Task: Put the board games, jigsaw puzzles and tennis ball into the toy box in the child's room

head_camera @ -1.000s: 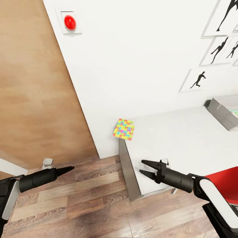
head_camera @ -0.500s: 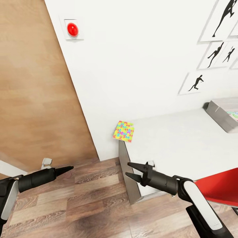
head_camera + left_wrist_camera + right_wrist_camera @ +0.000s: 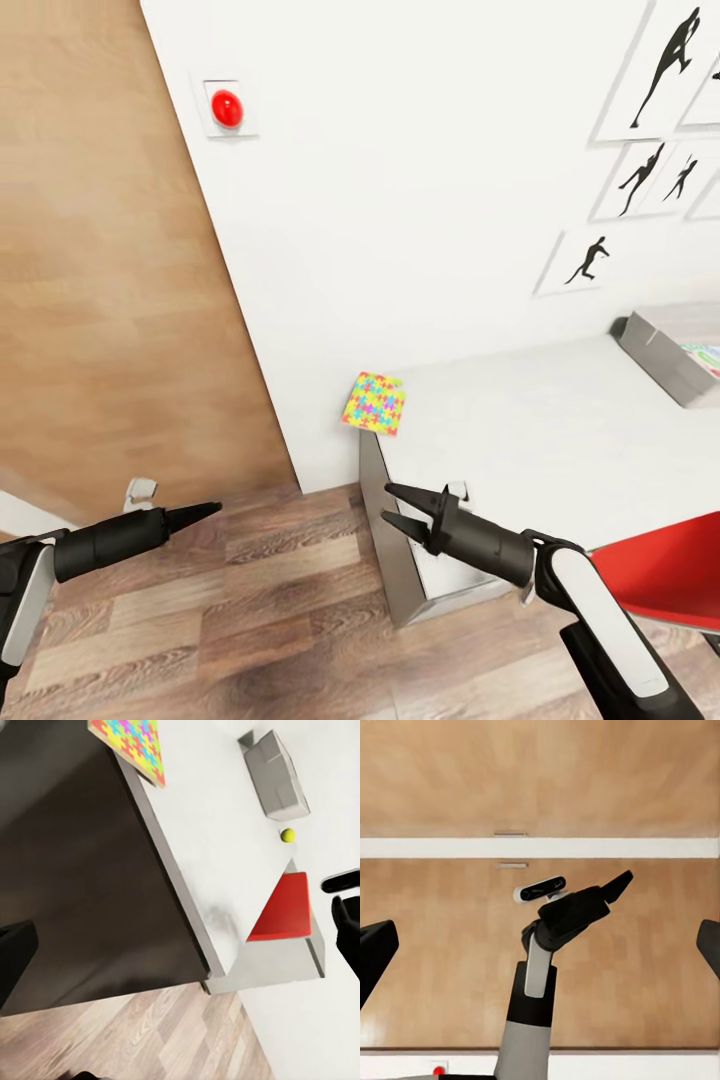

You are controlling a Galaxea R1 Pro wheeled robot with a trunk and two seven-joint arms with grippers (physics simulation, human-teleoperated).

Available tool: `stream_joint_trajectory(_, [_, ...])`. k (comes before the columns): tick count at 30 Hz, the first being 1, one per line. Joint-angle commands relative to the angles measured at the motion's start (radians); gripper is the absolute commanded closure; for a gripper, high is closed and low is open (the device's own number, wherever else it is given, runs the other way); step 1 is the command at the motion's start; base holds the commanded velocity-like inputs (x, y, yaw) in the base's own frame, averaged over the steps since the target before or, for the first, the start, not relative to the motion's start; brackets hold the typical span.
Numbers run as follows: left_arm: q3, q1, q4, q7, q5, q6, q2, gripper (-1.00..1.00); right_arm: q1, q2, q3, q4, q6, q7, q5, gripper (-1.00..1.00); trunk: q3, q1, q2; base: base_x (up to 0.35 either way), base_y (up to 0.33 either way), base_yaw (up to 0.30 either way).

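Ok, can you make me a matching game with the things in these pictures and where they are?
Things:
1. jigsaw puzzle
2. tennis ball
3. red button
4. right tool

Places or states:
A. high up on the white wall
B. open, above the table's near corner
C. hanging over the table's far corner by the wall
D. on the table between the toy box and the red seat

Pairs: 1-C, 2-D, 3-A, 4-B
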Motion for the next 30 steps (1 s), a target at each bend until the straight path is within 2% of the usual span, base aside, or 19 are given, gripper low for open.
stream_joint_trajectory(1, [0.0, -0.001, 0.0, -0.001, 0.002, 0.008, 0.001, -1.0, -0.001, -0.001, 0.004, 0.0, -0.01, 0.013, 0.01, -1.0, 0.0, 0.001, -0.002, 0.0, 0.0, 0.0])
stream_joint_trajectory(12, [0.0, -0.001, 0.0, 0.0, 0.002, 0.008, 0.013, -1.0, -0.001, 0.002, 0.008, 0.0, -0.032, 0.02, 0.021, -1.0, 0.018, 0.001, -0.002, 0.0, 0.0, 0.0])
stream_joint_trajectory(15, [0.0, -0.001, 0.0, 0.0, 0.002, 0.008, 0.014, -1.0, -0.001, 0.004, 0.006, 0.0, -0.048, 0.02, 0.047, -1.0, 0.023, 0.001, -0.002, 0.0, 0.0, 0.0])
stream_joint_trajectory(17, [0.0, -0.001, 0.0, 0.002, 0.002, 0.008, 0.014, -1.0, -0.001, 0.004, 0.006, 0.0, -0.078, 0.027, 0.079, -1.0, 0.026, 0.001, -0.002, 0.0, 0.0, 0.0])
stream_joint_trajectory(27, [-0.001, -0.001, 0.0, 0.006, 0.002, 0.008, 0.013, -1.0, -0.001, -0.001, 0.006, 0.0, -0.133, 0.133, 0.123, -1.0, 0.043, 0.001, -0.002, 0.0, 0.0, 0.0])
stream_joint_trajectory(30, [-0.001, -0.001, 0.0, 0.005, 0.002, 0.008, 0.013, -1.0, -0.001, 0.0, 0.005, 0.0, -0.135, 0.149, 0.158, -1.0, 0.048, 0.001, -0.002, 0.0, 0.0, 0.0])
